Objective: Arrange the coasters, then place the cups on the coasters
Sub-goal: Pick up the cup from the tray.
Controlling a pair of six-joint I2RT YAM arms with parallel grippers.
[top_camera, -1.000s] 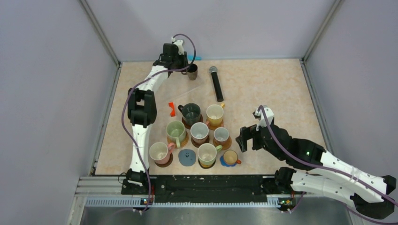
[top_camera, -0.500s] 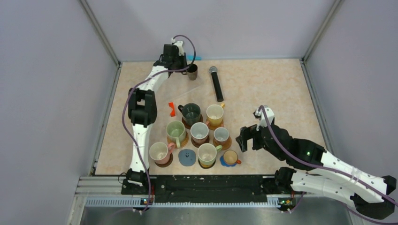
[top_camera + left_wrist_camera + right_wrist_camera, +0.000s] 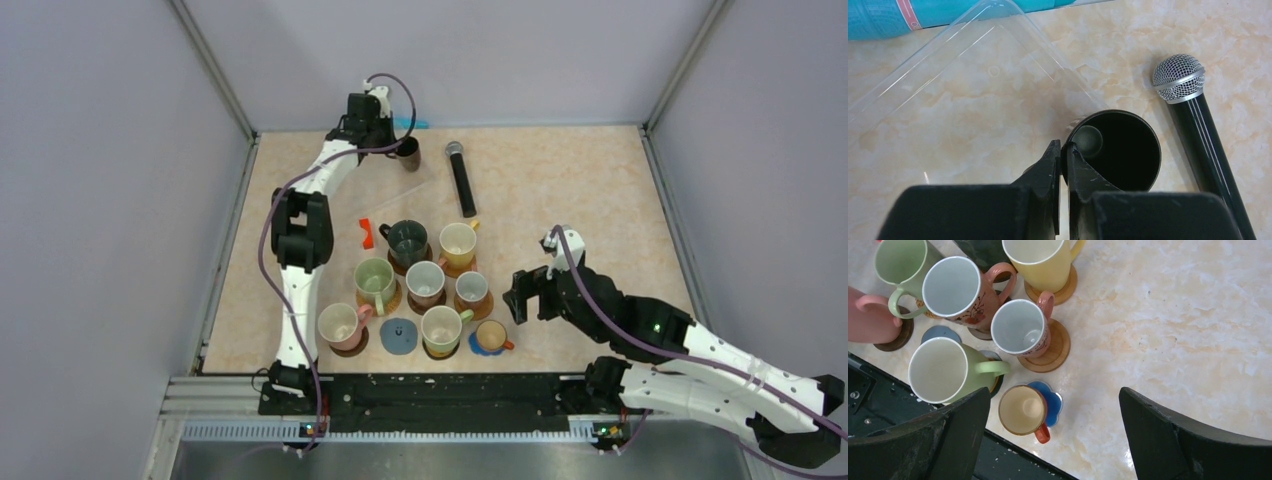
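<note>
Cup (image 3: 1128,150) rim inside left end effector (image 3: 1062,148)

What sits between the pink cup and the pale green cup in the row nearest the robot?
A grey-blue coaster with no cup on it, plain in the top view.

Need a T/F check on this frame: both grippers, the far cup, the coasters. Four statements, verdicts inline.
1. The left gripper is shut on the rim of the black cup. True.
2. The right gripper holds the orange cup. False: its jaws are wide open and empty, and that cup sits on the blue scalloped coaster.
3. The grey-blue coaster has no cup on it. True.
4. The microphone lies left of the black cup. False: it lies to its right.
</note>
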